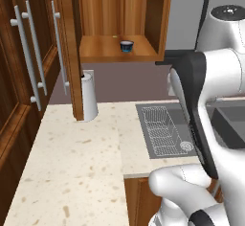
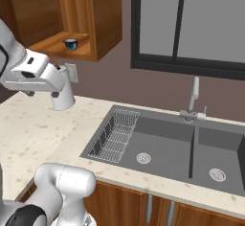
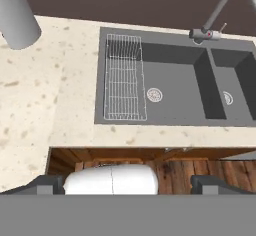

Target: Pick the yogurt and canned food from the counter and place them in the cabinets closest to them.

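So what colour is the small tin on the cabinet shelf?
Small squat tin: dark sides with a blue band, clearest in left base view.

A small round can (image 1: 127, 46) with dark sides stands upright on the wooden shelf inside the open brown cabinet (image 1: 143, 19) on the wall. From the other side, the can (image 2: 71, 43) sits near the shelf's front edge. The speckled beige tabletop (image 1: 72, 167) lies below the cabinet.
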